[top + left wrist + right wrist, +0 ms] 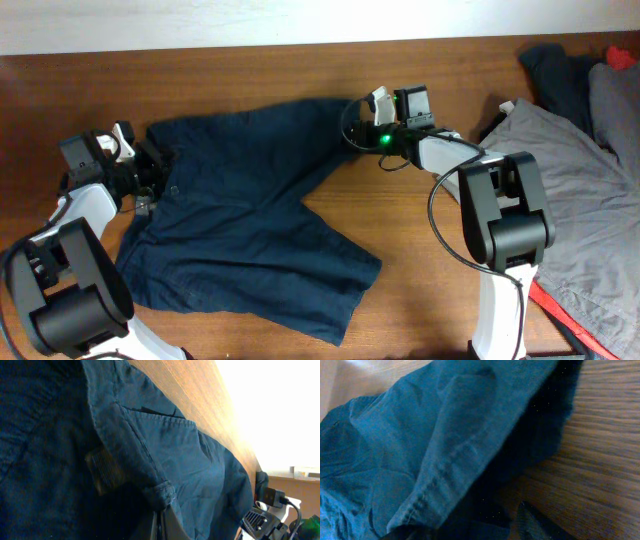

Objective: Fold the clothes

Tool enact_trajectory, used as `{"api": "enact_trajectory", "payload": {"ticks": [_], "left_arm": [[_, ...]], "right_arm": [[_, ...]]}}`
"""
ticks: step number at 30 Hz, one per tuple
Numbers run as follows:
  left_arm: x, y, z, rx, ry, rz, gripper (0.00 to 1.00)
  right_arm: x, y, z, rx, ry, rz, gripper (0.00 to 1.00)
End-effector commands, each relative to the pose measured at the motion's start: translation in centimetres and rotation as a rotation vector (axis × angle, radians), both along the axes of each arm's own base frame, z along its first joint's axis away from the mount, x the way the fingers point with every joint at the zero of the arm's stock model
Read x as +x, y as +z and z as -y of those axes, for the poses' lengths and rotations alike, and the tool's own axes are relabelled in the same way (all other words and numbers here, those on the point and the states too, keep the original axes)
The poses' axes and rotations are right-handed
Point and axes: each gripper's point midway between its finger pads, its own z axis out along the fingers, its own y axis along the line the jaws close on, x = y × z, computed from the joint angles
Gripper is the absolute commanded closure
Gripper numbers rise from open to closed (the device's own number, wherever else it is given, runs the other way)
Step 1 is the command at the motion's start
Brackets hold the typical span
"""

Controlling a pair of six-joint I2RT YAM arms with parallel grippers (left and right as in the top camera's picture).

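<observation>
Navy blue cotton shorts lie spread flat on brown wooden counter, left of centre. Left gripper, near the left edge: fingers pinched on the waistband. Right gripper, toward the far edge: closing on a raised leg hem. Crumpled grey cloth heap at the right edge.

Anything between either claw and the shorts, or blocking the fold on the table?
Nothing visible. The left claw is at the waistband of the shorts, the right claw at a leg hem. The clothes pile lies apart at the right, with bare table between.
</observation>
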Motion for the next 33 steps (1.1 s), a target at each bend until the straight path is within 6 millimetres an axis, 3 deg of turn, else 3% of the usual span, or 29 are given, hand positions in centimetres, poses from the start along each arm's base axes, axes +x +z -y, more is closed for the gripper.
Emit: {"api": "enact_trajectory", "payload": {"ticks": [1,3,4,5,6,8,12,16,20,27,33], "left_arm": [[0.6,2.1,-0.4,0.014,0.006,0.047,0.99],[0.6,2.1,-0.4,0.014,0.006,0.047,1.00],[0.6,2.1,-0.4,0.013,0.006,0.047,0.99],[0.6,2.1,-0.4,0.014,0.006,0.047,0.99],[0.6,2.1,-0.4,0.014,0.006,0.047,0.99],[0.6,2.1,-0.4,0.014,0.006,0.047,1.00],[0.8,1.3,-1.7,0.077,0.061,0.021,1.00],[0.8,0.6,-3.1,0.140,0.116,-0.006,0.99],[1.0,0.5,-3.7,0.171,0.138,-0.005,0.99],[3.3,2.8,-5.0,0.240,0.166,0.134,0.96],[3.3,2.4,-6.7,0.312,0.237,0.110,0.96]], "right_arm": [[-1.6,-1.3,-3.0,0.007,0.058,-0.035,0.52],[-1.9,-1.4,-3.7,-0.005,0.067,-0.031,0.72],[-1.8,-1.5,-3.7,-0.020,0.058,-0.028,0.89],[-1.6,-1.7,-3.5,-0.036,0.045,-0.026,0.96],[-1.5,-1.8,-3.1,-0.045,0.033,-0.027,0.96],[-0.4,-1.4,0.0,-0.072,-0.065,-0.055,0.96],[1.3,1.9,10.0,-0.131,-0.263,-0.070,0.96],[0.2,2.3,14.5,-0.133,-0.337,-0.144,0.96],[-1.4,1.4,14.5,-0.153,-0.318,-0.210,0.96],[-1.7,1.2,13.0,-0.174,-0.274,-0.200,0.96],[-1.2,0.6,15.4,-0.273,-0.351,-0.188,0.96]]}}
